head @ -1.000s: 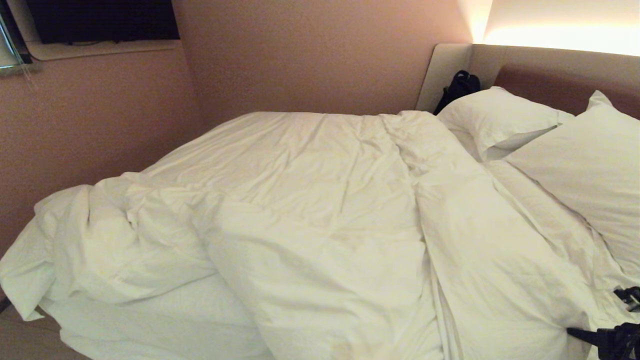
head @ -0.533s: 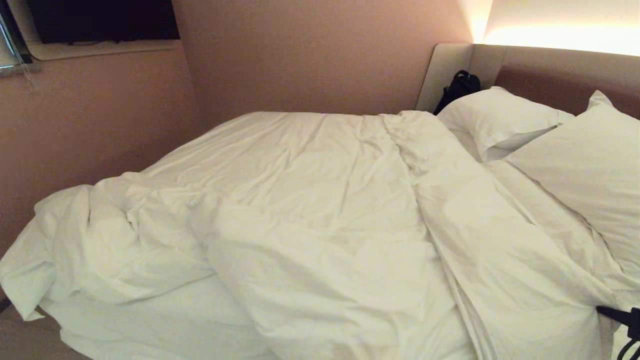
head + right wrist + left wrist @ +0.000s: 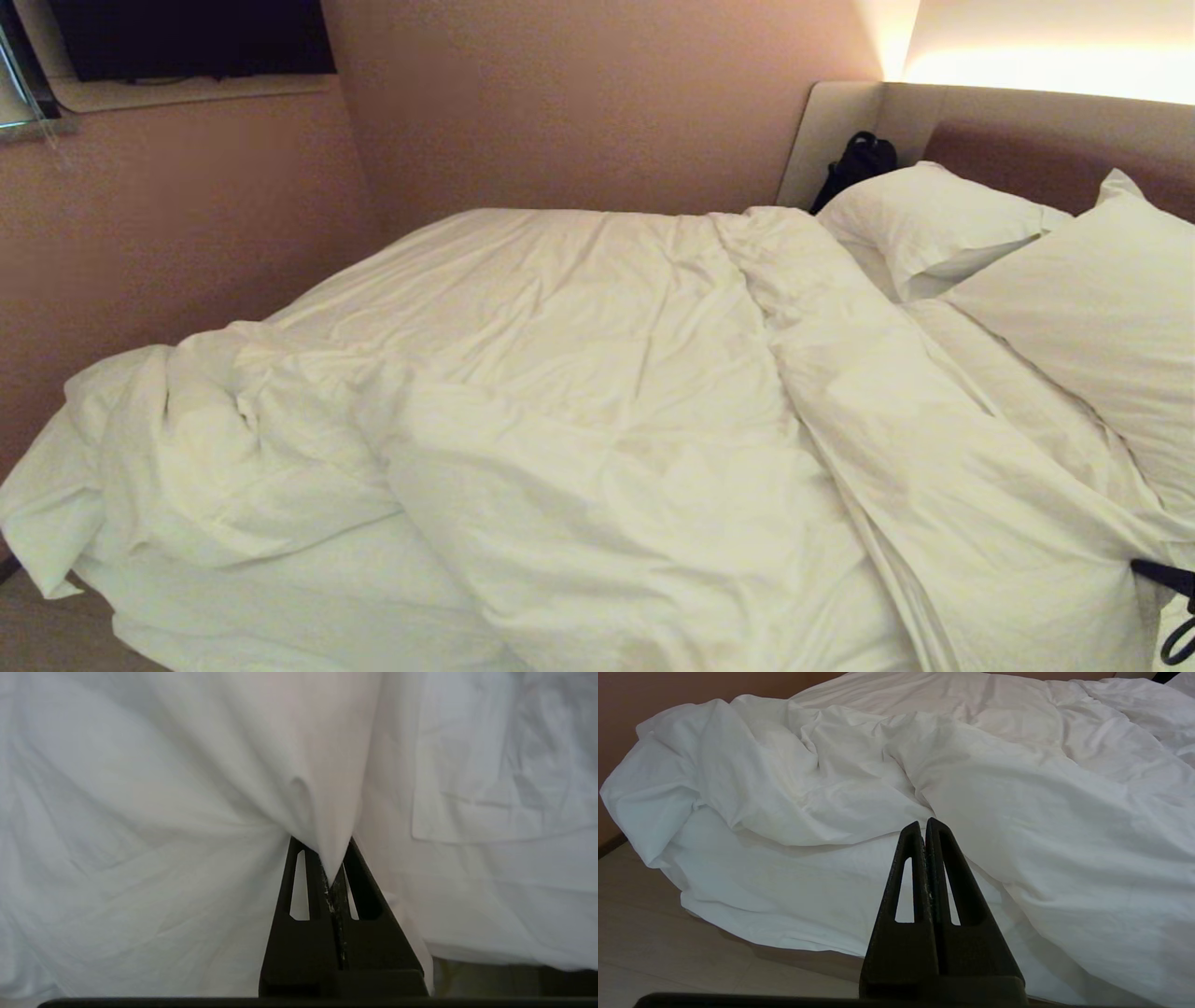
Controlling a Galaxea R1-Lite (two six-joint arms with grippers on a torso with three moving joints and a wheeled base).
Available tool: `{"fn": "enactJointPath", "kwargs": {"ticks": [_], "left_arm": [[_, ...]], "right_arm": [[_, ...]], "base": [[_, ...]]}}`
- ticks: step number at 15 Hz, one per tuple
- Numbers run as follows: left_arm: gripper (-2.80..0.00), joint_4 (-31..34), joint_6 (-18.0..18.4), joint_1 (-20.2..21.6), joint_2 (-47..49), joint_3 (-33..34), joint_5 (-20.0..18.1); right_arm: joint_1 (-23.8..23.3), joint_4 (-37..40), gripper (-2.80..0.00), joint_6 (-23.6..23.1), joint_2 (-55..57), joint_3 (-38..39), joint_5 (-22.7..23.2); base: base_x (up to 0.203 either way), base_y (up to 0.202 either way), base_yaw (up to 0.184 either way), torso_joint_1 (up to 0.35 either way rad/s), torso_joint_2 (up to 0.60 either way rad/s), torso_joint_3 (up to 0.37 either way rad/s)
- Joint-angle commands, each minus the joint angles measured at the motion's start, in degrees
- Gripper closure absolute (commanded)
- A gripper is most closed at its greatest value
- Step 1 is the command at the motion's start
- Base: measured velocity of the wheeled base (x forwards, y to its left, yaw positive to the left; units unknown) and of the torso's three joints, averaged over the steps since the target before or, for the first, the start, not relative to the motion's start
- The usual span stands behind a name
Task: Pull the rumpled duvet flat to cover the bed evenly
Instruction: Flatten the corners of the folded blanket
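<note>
Duvet (image 3: 597, 401) bunched across the bed (image 3: 280, 607); two pillows (image 3: 934, 224) right, against the headboard (image 3: 1046, 131)

The bed (image 3: 280, 597) is seen by the head view from above, from its near long side, facing across and down to the wall (image 3: 579, 103) and the headboard (image 3: 1046, 140) at the right. The left wrist view is placed low, just beside the bed edge, and the rumpled duvet (image 3: 859, 756) is seen along the closed left gripper (image 3: 924, 826). The right wrist view is set very near, so the picture is filled with white cloth pinched in the right gripper (image 3: 332, 877). The bunched corner of the duvet is shared by the head and left wrist views.
</note>
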Motion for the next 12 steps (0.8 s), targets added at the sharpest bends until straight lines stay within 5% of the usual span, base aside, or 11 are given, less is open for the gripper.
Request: {"fn": "enactJointPath", "kwargs": {"ticks": [1,8,9,12], "left_arm": [[0.0,-0.04,-0.04,0.03,0.06,0.0,0.03],[0.0,-0.04,-0.04,0.03,0.06,0.0,0.03],[0.0,-0.04,-0.04,0.03,0.06,0.0,0.03],[0.0,-0.04,-0.04,0.03,0.06,0.0,0.03]], "right_arm": [[0.06,-0.21,0.0,-4.33,0.95,0.63,-0.1],[0.2,-0.32,0.0,-7.09,1.2,1.93,-0.25],[0.17,-0.39,-2.8,-8.96,1.27,2.58,-0.21],[0.17,-0.41,-2.8,-10.54,0.48,3.93,0.55]], "base": [[0.0,0.0,0.0,0.0,0.0,0.0],[0.0,0.0,0.0,0.0,0.0,0.0],[0.0,0.0,0.0,0.0,0.0,0.0],[0.0,0.0,0.0,0.0,0.0,0.0]]}}
